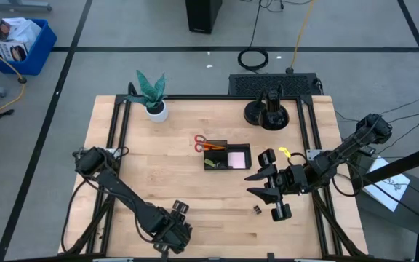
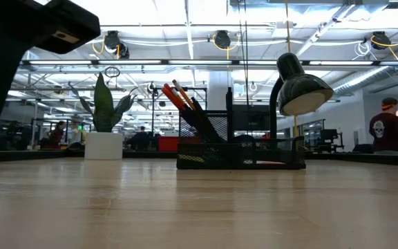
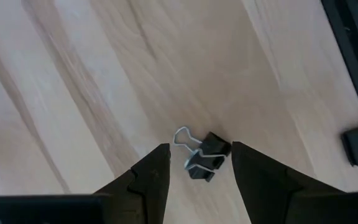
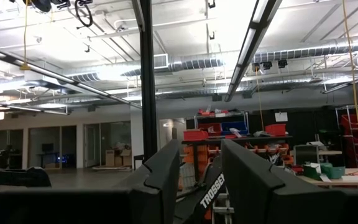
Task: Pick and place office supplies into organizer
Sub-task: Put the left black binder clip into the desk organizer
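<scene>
My left gripper (image 1: 174,218) hangs over the table's near edge, pointing down, open. In the left wrist view its fingertips (image 3: 199,147) stand on either side of a small black binder clip (image 3: 205,155) lying on the wood, without touching them. My right gripper (image 1: 255,184) is open and empty, level above the table right of centre, pointing left (image 4: 201,146). The black organizer (image 1: 228,156) (image 2: 240,155) sits mid-table, holding a pink sticky pad (image 1: 236,157), orange pencils (image 2: 178,97) and red-handled scissors (image 1: 204,143). Another binder clip (image 1: 256,209) lies loose, and a yellow-green piece (image 1: 286,153) lies in the organizer.
A potted green plant (image 1: 153,93) stands at the far left of the table. A black desk lamp on a round base (image 1: 268,113) (image 2: 299,86) stands at the far right, behind the organizer. The black table frame (image 3: 353,37) runs close beside my left gripper.
</scene>
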`<action>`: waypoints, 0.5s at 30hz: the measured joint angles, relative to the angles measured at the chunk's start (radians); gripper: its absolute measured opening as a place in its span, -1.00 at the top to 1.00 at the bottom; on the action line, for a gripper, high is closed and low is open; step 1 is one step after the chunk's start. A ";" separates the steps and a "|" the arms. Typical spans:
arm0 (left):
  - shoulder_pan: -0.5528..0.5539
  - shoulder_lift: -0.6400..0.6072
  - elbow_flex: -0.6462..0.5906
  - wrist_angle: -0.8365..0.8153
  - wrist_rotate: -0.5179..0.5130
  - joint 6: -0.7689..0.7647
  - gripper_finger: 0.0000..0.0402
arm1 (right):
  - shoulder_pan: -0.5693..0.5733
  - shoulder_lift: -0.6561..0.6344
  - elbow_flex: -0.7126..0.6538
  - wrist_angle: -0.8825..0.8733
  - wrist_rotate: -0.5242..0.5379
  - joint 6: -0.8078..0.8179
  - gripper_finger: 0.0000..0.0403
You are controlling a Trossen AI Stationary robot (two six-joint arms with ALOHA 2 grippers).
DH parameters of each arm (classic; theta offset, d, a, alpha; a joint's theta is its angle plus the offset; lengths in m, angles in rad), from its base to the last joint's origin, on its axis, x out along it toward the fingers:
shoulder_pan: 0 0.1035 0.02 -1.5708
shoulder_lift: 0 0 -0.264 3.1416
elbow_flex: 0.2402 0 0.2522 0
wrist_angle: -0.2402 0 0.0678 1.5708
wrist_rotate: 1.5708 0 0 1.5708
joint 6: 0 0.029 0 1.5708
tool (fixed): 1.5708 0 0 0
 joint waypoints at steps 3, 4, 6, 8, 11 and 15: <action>0.000 0.000 0.000 0.002 0.007 0.003 0.12 | 0.000 0.000 0.000 0.000 0.000 -0.001 0.46; 0.002 0.000 0.000 0.003 0.008 0.005 0.12 | 0.000 0.000 0.000 0.000 0.000 -0.001 0.46; 0.004 0.000 0.000 0.006 0.016 0.008 0.12 | 0.000 0.000 0.000 0.000 0.000 -0.001 0.46; 0.006 0.000 0.000 0.006 0.023 0.016 0.12 | 0.000 0.000 0.000 0.000 0.000 -0.002 0.46; 0.006 0.001 0.000 0.009 0.027 0.023 0.12 | 0.000 0.000 0.000 0.000 0.000 -0.001 0.46; 0.010 0.005 0.000 0.024 0.041 0.028 0.12 | 0.000 0.000 0.000 0.000 0.000 0.004 0.46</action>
